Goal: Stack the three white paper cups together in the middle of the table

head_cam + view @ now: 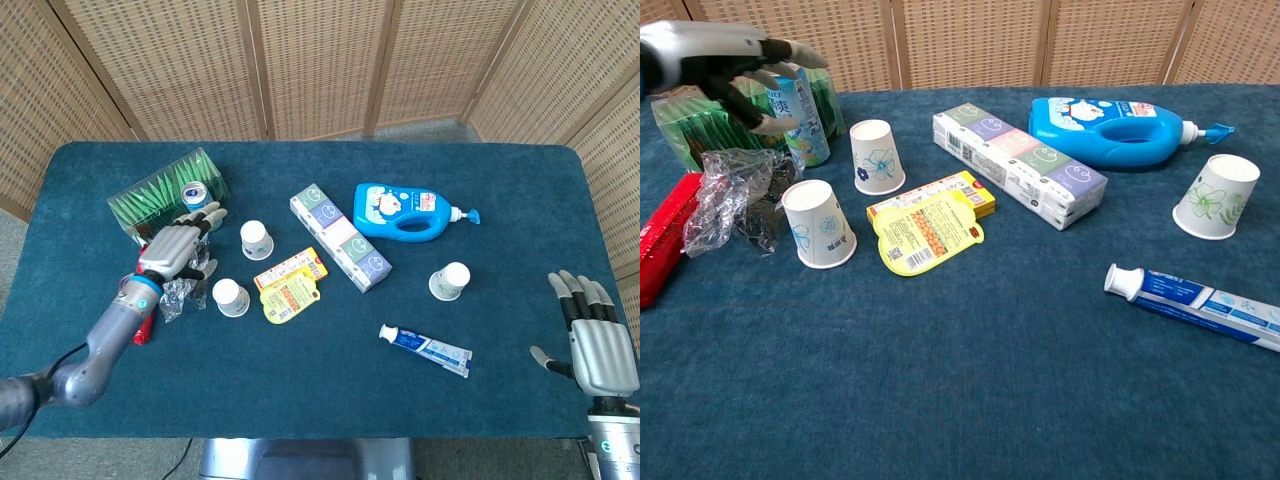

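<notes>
White paper cups with floral prints stand upside down in three places, none stacked: one (256,239) far left of centre, one (230,297) nearer us and just left of the yellow snack packets (289,286), and one (450,281) well apart to the right, near the blue detergent bottle (405,211) and the toothpaste tube (425,349). Our left hand (177,249) hovers with fingers spread and holding nothing, above the crumpled clear plastic wrapper (732,196) and in front of the blue drink can (800,135), left of the two nearer cups. Our right hand (597,340) hangs at the near right edge of the dark blue table (330,400), fingers apart and empty.
</notes>
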